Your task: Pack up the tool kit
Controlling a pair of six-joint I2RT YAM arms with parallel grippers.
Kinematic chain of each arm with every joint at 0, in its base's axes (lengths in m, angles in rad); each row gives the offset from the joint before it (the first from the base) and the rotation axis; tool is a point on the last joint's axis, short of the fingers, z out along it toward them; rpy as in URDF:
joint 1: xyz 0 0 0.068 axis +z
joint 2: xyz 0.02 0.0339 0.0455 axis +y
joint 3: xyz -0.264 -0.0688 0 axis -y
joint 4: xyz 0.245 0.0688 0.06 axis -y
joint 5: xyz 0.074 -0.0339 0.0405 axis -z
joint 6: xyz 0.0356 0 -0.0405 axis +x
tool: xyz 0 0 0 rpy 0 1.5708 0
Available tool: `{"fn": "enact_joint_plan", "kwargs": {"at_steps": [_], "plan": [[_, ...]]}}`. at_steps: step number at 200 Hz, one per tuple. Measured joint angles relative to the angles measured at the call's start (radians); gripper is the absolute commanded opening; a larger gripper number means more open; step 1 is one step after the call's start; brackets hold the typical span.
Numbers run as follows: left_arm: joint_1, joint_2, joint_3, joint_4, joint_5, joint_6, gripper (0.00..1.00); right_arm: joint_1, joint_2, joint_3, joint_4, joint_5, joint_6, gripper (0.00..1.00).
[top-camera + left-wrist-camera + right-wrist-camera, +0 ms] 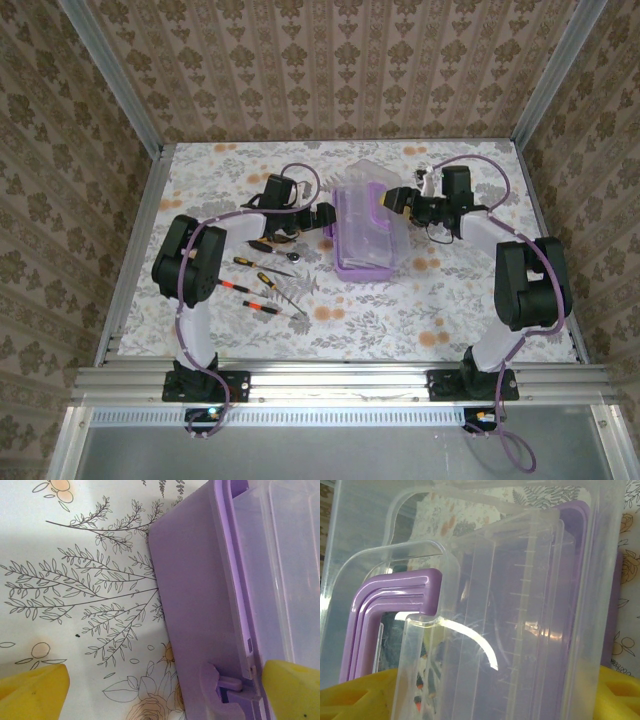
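Purple tool kit (365,245), clear lid (520,605) raised; left pincer (162,687) apart, right pincer (390,199) grip unclear

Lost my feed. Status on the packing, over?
Left hand open beside box. Right hand at raised lid, grip unclear. Screwdrivers out on table.

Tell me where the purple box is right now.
In the top view the purple box sits near the middle of the table, with the loose screwdrivers lying to its left.
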Motion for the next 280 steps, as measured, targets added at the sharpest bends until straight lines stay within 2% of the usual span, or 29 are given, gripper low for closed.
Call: {"fn": "enact_joint_plan", "kwargs": {"at_steps": [56,215,280], "plan": [[0.000,0.000,0.000,0.001,-0.002,0.000,1.00,-0.032,0.000,-0.067,0.152,-0.062,0.104,0.73],[-0.013,0.017,0.000,0.000,-0.003,-0.001,1.00,-0.084,-0.042,-0.078,0.080,-0.077,0.069,0.76],[-0.013,0.021,0.000,-0.001,-0.007,0.002,1.00,-0.095,-0.043,-0.086,0.111,-0.078,0.091,0.76]]}}
